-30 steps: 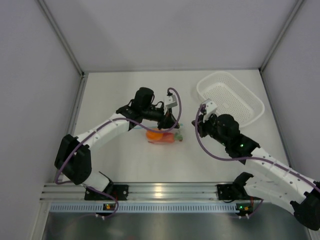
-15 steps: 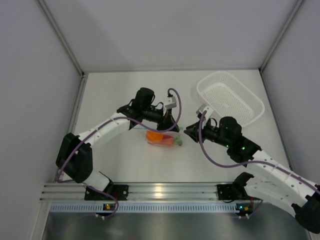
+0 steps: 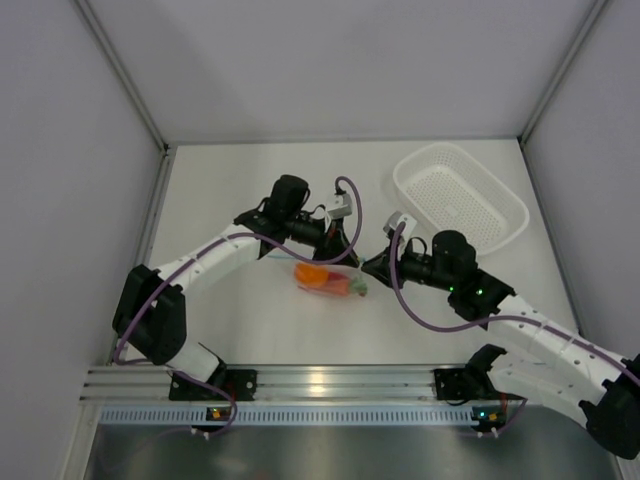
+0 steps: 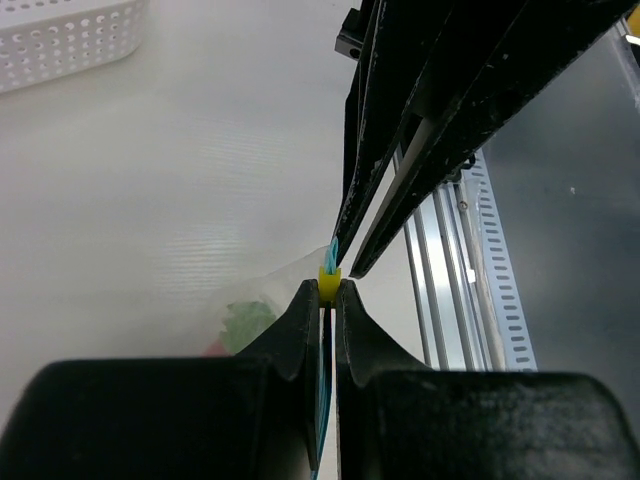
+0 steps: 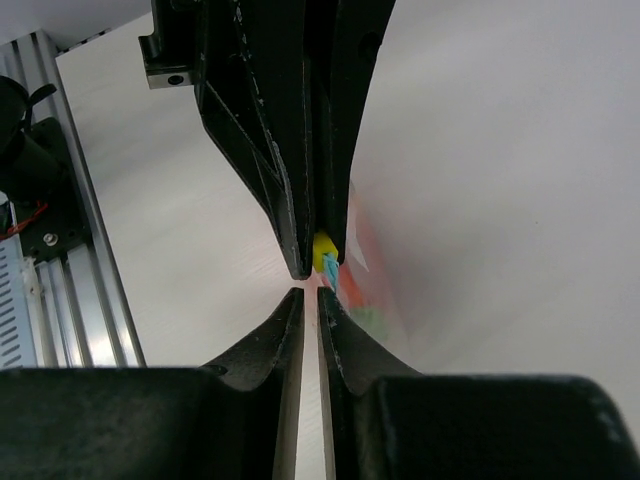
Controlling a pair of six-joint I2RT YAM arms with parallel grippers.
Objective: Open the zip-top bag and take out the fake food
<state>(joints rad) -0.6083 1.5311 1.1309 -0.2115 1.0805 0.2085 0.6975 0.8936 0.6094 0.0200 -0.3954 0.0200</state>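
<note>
One clear zip-top bag (image 3: 333, 284) sits directly beneath the left gripper's fingertips. The fake food (image 3: 318, 277) is inside it: a round orange piece, a carrot and some green leaves show through the plastic, and the left wrist view catches a speck of red. Whether the bag rests fully on the table (image 3: 230, 320) or is lifted a little cannot be told.

The left gripper (image 4: 322, 295) is clenched on the bag's blue zip strip (image 4: 322, 400). A small yellow tab (image 4: 329, 281) pokes out right at its fingertips.

The right gripper (image 5: 309, 298) faces the left one tip to tip. Its fingers are parted by a narrow slit with nothing seen between them, and the yellow tab lies just beyond their ends.

A white perforated basket (image 3: 500, 205) stands well apart from both grippers, out past the right gripper's outer side. An aluminium rail (image 3: 320, 382) runs behind both wrists by the arm bases.
</note>
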